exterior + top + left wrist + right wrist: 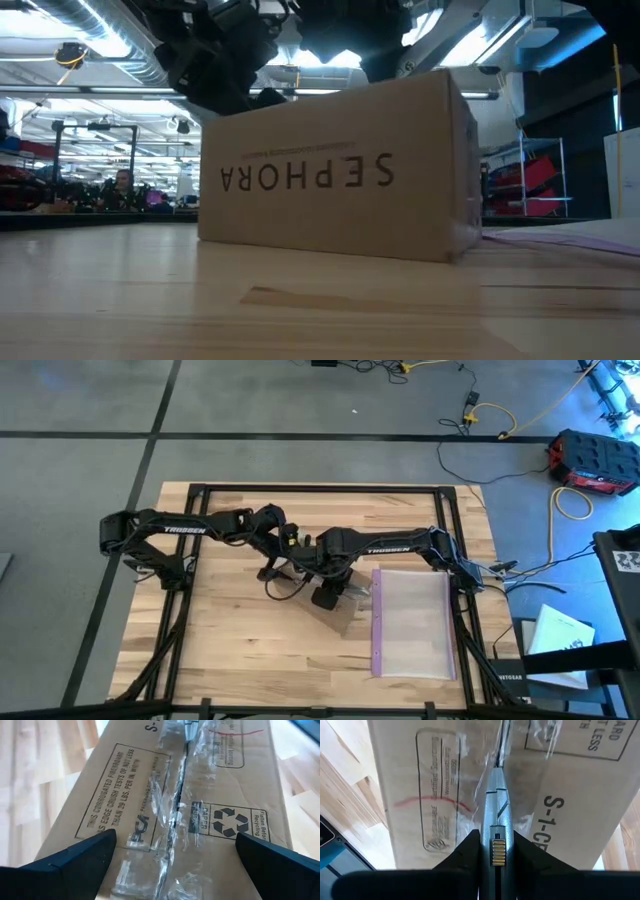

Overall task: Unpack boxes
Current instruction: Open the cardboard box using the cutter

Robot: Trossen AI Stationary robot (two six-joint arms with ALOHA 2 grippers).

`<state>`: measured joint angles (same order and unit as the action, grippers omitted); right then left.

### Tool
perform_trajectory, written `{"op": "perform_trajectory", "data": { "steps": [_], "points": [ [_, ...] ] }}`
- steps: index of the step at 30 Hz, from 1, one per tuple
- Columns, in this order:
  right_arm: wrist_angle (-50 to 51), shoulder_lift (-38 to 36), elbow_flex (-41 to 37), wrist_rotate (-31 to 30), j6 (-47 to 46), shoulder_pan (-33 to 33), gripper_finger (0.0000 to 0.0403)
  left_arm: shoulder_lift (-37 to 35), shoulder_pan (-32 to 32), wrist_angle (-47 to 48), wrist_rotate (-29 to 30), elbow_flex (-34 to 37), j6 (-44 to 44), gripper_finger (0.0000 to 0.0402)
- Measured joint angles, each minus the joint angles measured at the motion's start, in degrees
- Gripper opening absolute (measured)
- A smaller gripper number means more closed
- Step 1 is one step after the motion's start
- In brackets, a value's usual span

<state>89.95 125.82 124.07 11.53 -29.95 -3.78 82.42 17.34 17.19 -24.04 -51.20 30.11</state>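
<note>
Near the middle of the wooden table (250,650), a little right of centre: one brown cardboard box (340,170), standing flat on the wood, black "SEPHORA" lettering upside down on the side seen from table height. On the upper face, printed panels — a certification stamp, a recycling mark, a rounded sourcing label crossed by a red line — and a centre seam (175,815) under crinkled clear tape. Above the box, both arms meeting from opposite sides. Right gripper (496,845) closed on a small grey knife-like tool (496,805), fingers pinching its ribbed handle, blade tip down at the taped seam; contact with the tape likely, cannot be told for sure. Left gripper (175,865) wide open, hanging over the top of the box with one dark finger (65,862) toward each long edge, holding nothing; touching the cardboard or just clear of it, cannot be told. From overhead, box mostly hidden under the two wrists. Just right of the box, flat on the table: clear plastic bag (415,622) with a purple zip edge along the side nearest the box. Beyond the right edge of the table, on the grey floor: yellow cable (570,500), red-and-black case (592,460), white papers (560,640).
</note>
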Motion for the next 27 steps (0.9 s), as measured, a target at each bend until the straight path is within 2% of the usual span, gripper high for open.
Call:
{"op": "perform_trajectory", "data": {
  "steps": [4,13,19,27],
  "points": [
    [-0.1,0.0,0.0,0.1,0.0,0.0,0.0057,-2.0,0.7,1.4,3.1,0.1,1.8,0.04],
    [-0.1,0.0,0.0,0.1,0.0,0.0,0.0057,-2.4,3.2,3.3,2.4,0.1,2.9,0.04],
    [0.4,0.0,0.0,-0.1,0.0,0.0,0.0057,-2.5,0.0,2.2,2.1,-0.8,2.6,0.04],
    [0.3,0.0,0.0,-0.4,0.0,0.0,0.0057,-2.5,-3.8,0.4,-3.4,-6.2,2.9,0.04]
  ]
}}
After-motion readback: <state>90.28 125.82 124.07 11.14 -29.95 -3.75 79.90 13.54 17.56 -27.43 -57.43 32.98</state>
